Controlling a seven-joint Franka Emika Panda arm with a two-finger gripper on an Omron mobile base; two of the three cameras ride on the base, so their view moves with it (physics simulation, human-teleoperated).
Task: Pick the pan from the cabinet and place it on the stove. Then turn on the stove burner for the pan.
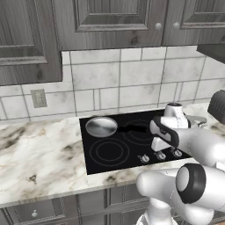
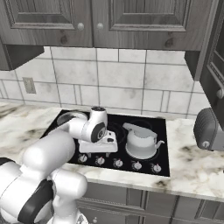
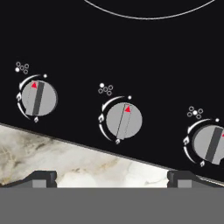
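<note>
With the pan (image 1: 101,126) already on the stove (image 1: 110,154) beyond the spread, empty claw (image 3: 112,177), the small, stiff, smooth middle knob (image 3: 124,121) just ahead wants pinching across its raised bar.

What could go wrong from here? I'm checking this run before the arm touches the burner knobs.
1. The open gripper hovers over a row of look-alike knobs; the middle knob sits between its tips, but it may not govern the burner under the pan, on the stove's rear left ring.
2. The kettle stands close beside the hand, so a sideways swing might bump it.
</note>
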